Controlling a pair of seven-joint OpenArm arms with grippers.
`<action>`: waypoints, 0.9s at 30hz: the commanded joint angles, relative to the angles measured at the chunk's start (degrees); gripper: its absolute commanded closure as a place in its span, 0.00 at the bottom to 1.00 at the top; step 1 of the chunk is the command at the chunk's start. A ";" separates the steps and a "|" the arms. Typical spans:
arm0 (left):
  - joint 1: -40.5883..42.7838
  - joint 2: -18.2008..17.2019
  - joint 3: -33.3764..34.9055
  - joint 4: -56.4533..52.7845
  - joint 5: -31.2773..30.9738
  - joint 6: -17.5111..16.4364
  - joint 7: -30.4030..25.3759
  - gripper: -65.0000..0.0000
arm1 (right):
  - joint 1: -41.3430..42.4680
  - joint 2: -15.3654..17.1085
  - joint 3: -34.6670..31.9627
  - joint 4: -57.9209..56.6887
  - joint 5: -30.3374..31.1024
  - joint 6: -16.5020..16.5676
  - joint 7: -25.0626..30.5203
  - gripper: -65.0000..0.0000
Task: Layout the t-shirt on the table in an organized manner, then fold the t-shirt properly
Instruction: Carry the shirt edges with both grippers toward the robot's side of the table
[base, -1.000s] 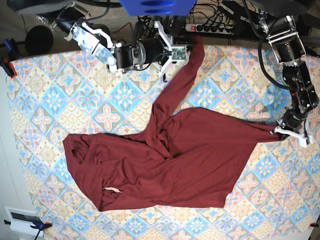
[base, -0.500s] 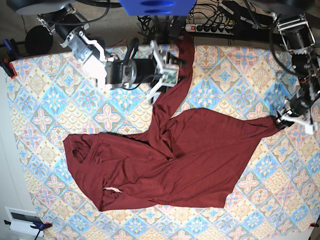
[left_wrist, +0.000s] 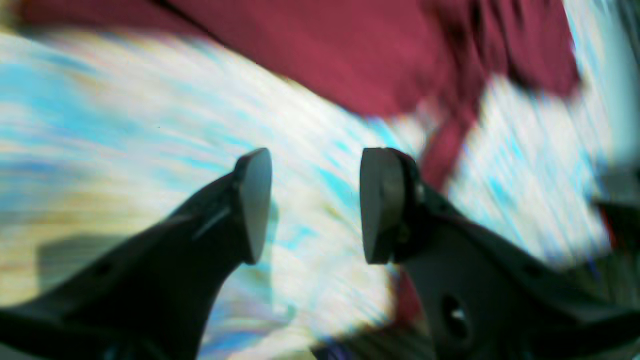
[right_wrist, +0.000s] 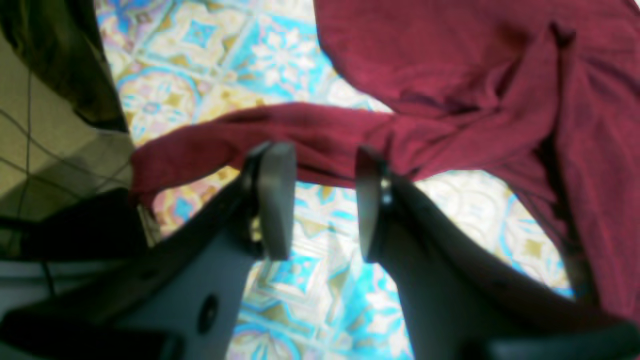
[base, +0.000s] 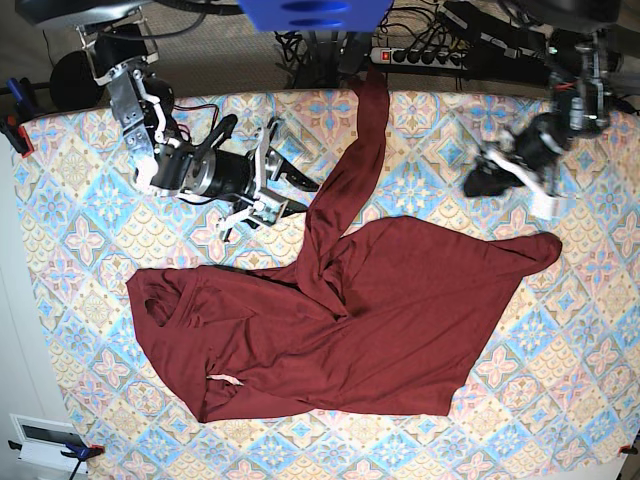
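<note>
The dark maroon t-shirt (base: 380, 300) lies crumpled across the middle of the table (base: 80, 250). One long strip of it runs up to the far edge. My right gripper (base: 295, 197) hovers just left of that strip, open and empty. In the right wrist view the right gripper (right_wrist: 320, 200) is parted above the tiles (right_wrist: 325, 300), with the t-shirt (right_wrist: 475, 75) lying beyond the tips. My left gripper (base: 478, 180) hangs above the shirt's right corner, blurred by motion. The left wrist view shows the left gripper (left_wrist: 315, 205) partly open over the table (left_wrist: 125, 125), the t-shirt (left_wrist: 350, 55) behind it.
A power strip (base: 420, 55) and cables lie behind the table's far edge. A blue block (base: 315, 12) overhangs the top centre. A white box (base: 40, 435) sits off the near left corner, and clamps (base: 15, 130) grip the left edge.
Both grippers opened and let go of the t-shirt. The right gripper drew back left from the sleeve strip; the left one swung up and left from the shirt's right corner, which now lies flat.
</note>
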 joint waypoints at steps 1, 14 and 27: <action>0.32 -1.16 2.06 1.03 1.07 -0.08 -0.85 0.56 | 0.59 0.50 1.74 0.89 0.93 0.07 1.40 0.71; -1.26 2.26 27.46 0.85 20.14 0.00 -0.85 0.56 | -1.34 0.50 10.80 0.97 0.93 0.33 1.05 0.71; -1.88 -0.20 25.26 2.17 35.44 5.10 -1.29 1.00 | -0.90 0.33 10.88 -2.19 0.93 0.25 1.31 0.71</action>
